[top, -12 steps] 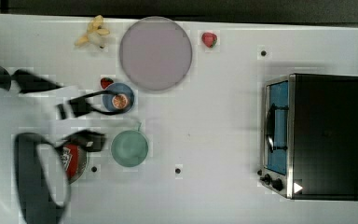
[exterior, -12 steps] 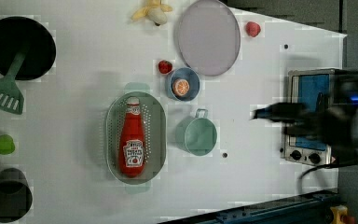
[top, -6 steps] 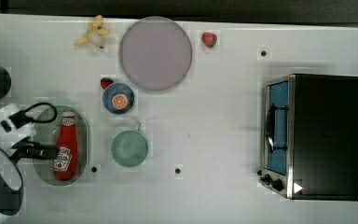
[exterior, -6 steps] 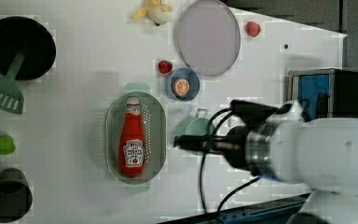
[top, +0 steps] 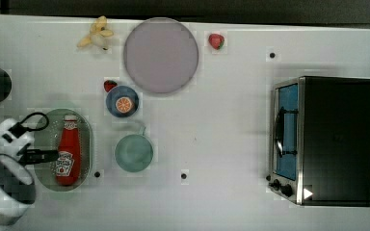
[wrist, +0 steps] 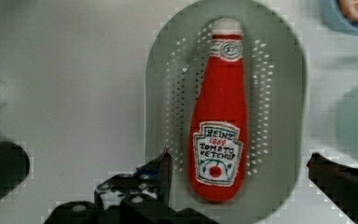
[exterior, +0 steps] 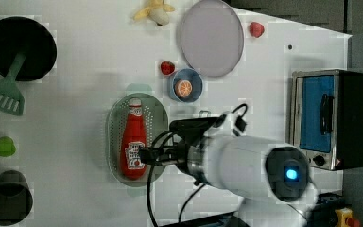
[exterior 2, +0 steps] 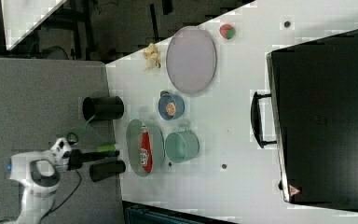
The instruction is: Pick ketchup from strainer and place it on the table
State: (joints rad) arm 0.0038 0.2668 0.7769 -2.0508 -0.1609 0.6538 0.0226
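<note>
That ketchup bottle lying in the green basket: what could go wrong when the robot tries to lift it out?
The ketchup bottle lies flat in the strainer, so the open gripper might catch the rim and drag the strainer along. Gripped near its base, the bottle could tilt and slip. The cup stands close by and might get bumped.

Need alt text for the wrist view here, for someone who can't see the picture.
A red plastic ketchup bottle with a white label lies flat in an oval pale green perforated strainer on the white table. The tool, its fingers spread wide open, straddles the bottle's label end without gripping it.
</note>
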